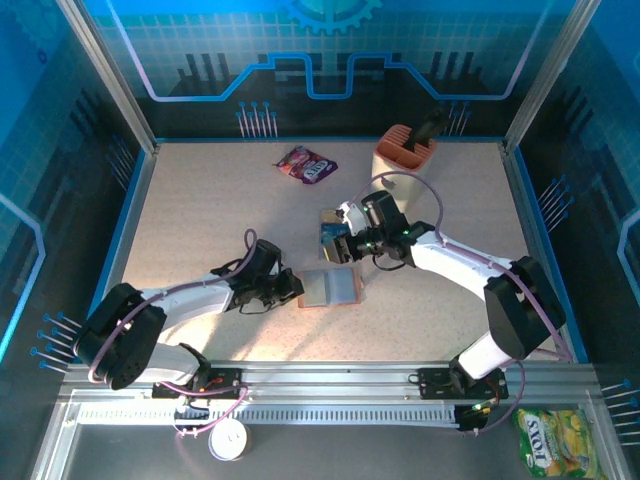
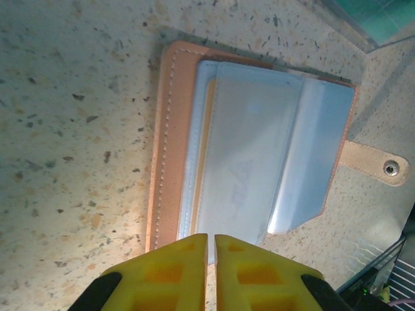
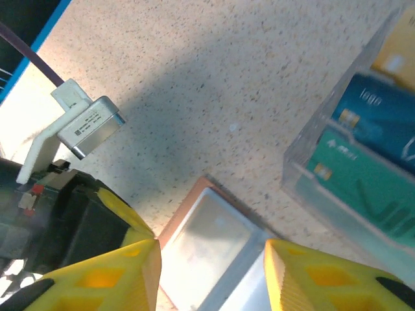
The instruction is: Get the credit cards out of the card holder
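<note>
The holder (image 1: 330,288) lies open and flat on the table (image 1: 200,220), between the 2 arms. The left gripper (image 2: 211,249) sits at its edge with fingers closed almost together, likely pinning it so it cannot slide; whether any leather is pinched I cannot tell. The right gripper (image 3: 212,254) hovers over the holder's other end, fingers apart and empty, probably lining up on a pocket. Teal and blue cards (image 3: 353,178) stand in a clear tray (image 3: 311,194) just beside.
</note>
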You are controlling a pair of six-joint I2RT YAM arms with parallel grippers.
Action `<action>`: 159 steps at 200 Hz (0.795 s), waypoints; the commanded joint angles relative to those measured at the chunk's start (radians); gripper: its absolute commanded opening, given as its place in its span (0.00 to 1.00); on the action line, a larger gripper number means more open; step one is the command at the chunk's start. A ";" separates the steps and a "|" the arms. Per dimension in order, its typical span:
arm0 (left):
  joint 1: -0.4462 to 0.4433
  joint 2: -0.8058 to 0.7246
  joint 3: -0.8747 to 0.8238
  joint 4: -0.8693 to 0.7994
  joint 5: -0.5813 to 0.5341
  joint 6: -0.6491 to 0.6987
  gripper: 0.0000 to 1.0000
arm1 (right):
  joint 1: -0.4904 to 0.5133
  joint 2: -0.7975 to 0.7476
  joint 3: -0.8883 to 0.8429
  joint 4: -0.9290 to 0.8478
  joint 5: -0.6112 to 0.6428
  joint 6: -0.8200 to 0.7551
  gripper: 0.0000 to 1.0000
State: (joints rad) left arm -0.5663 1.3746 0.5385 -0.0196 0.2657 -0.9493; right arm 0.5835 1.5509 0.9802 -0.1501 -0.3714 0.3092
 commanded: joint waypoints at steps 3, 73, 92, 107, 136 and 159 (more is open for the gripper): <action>-0.008 0.012 -0.024 0.025 -0.023 -0.025 0.10 | 0.033 0.033 -0.014 0.090 -0.071 0.191 0.43; -0.007 0.057 -0.008 -0.006 -0.029 -0.009 0.05 | 0.101 0.145 0.018 0.075 -0.079 0.294 0.38; -0.008 0.068 0.001 -0.036 -0.044 0.004 0.05 | 0.111 0.161 0.020 0.069 -0.065 0.313 0.38; -0.008 0.072 0.005 -0.047 -0.052 0.011 0.05 | 0.119 0.169 0.017 0.070 -0.061 0.324 0.38; -0.007 0.085 0.008 -0.052 -0.059 0.019 0.05 | 0.139 0.181 0.012 0.087 -0.058 0.346 0.37; -0.006 0.093 0.013 -0.060 -0.063 0.022 0.05 | 0.156 0.200 0.033 0.034 -0.035 0.353 0.35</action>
State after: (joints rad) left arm -0.5678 1.4460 0.5354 -0.0311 0.2317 -0.9585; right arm 0.7128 1.7191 0.9771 -0.0807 -0.4267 0.6346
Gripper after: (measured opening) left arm 0.055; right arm 0.359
